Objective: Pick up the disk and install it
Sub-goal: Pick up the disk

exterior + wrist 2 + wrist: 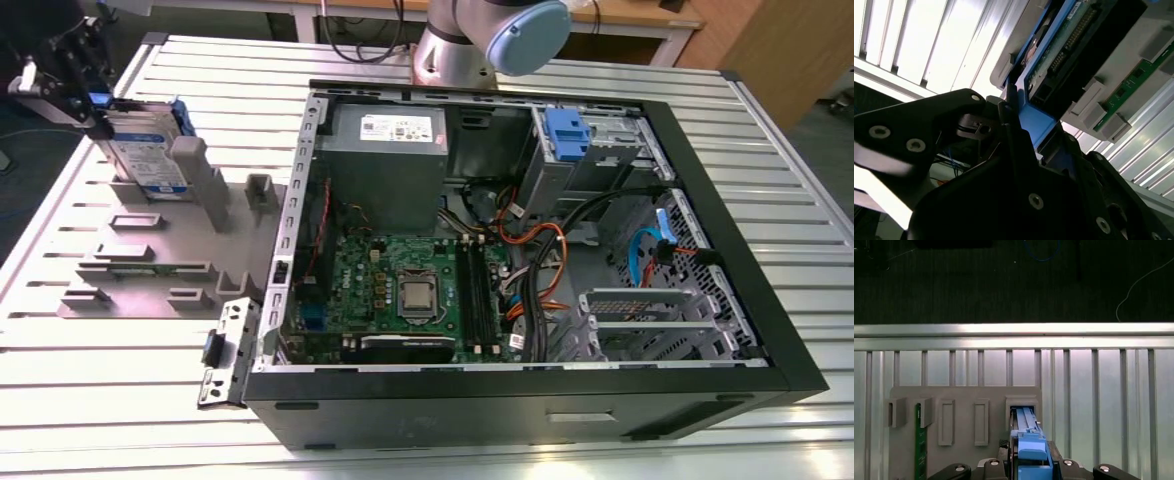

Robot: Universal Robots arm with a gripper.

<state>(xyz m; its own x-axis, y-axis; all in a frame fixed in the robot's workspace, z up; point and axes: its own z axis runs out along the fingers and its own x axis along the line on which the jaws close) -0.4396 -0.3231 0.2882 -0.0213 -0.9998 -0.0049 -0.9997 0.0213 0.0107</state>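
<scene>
The disk [144, 152], a silver drive with a white-and-blue label in a blue carrier frame, stands on edge in a slot of the grey holder block [147, 270] at the exterior view's left. My gripper [83, 100] is at the disk's upper end. In the first wrist view the blue carrier edge [1028, 442] runs from the holder's slot back between my gripper [1029, 467]. In the second wrist view my gripper [1021, 117] clamps the blue frame, and the disk's circuit-board side [1074, 45] faces the camera. My gripper is shut on the disk.
An open black computer case [747, 190] lies on the slatted metal table [120, 400], with motherboard, cables and a drive bay with a blue latch [567, 135]. A green memory stick [918, 445] sits in another holder slot. The table edge [1014, 332] is just beyond the holder.
</scene>
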